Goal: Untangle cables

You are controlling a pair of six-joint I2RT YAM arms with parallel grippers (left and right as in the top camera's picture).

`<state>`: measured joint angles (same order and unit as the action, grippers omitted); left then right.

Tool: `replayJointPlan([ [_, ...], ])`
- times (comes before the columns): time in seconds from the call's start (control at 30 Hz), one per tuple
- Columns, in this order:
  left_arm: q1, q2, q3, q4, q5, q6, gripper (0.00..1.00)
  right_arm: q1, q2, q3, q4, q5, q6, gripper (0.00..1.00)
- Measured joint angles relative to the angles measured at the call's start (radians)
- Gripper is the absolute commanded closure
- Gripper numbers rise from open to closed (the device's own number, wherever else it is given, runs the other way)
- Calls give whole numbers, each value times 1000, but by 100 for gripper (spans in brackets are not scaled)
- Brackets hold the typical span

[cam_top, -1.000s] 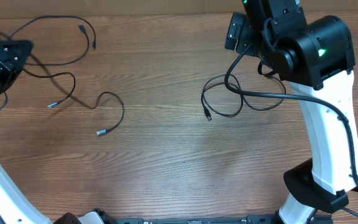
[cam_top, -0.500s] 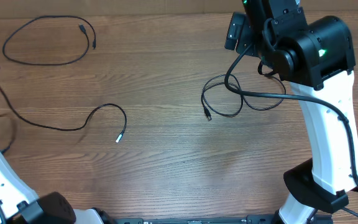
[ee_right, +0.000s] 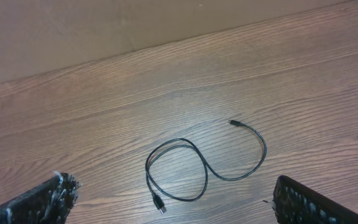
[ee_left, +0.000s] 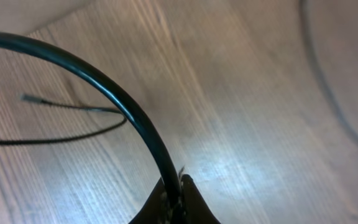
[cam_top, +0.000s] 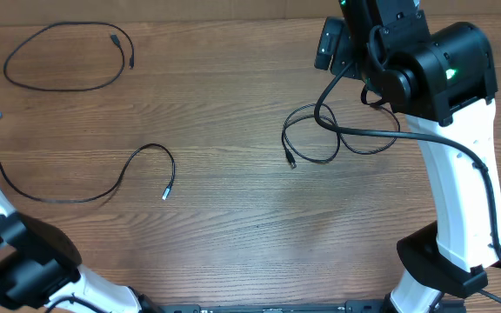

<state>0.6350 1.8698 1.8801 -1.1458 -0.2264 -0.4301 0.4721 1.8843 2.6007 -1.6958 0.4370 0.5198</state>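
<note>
My left claw (ee_left: 174,198) is pinched tight on a thin black cable (ee_left: 135,118), right at the fingertips. From overhead, that cable snakes over the wooden table (cam_top: 233,243), well left of the coiled cable (cam_top: 283,135). A looped cable (cam_top: 68,89) lies even further left of the coil. On the right wrist cam, my right claw (ee_right: 173,193) is spread wide and empty, hanging above the coiled cable.

Left claw (ee_left: 178,186) pinched closed, right claw (ee_right: 173,193) spread wide.
</note>
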Motion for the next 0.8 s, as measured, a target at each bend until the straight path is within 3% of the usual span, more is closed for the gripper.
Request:
replayJointPlan([
  [0.2, 0, 114, 0, -19, 9, 44, 96, 0, 0, 0, 1, 0, 0, 0],
  [0.33, 1, 177, 0, -9, 178, 121, 96, 0, 0, 0, 0, 0, 0, 0],
  [0.43, 0, 208, 0, 0, 383, 217, 96, 0, 0, 0, 0, 0, 0, 0],
  [0.53, 0, 208, 0, 1, 464, 254, 96, 0, 0, 0, 0, 0, 0, 0],
  [0.63, 0, 208, 0, 1, 467, 270, 96, 0, 0, 0, 0, 0, 0, 0],
  [0.8, 3, 208, 0, -18, 316, 203, 96, 0, 0, 0, 0, 0, 0, 0],
])
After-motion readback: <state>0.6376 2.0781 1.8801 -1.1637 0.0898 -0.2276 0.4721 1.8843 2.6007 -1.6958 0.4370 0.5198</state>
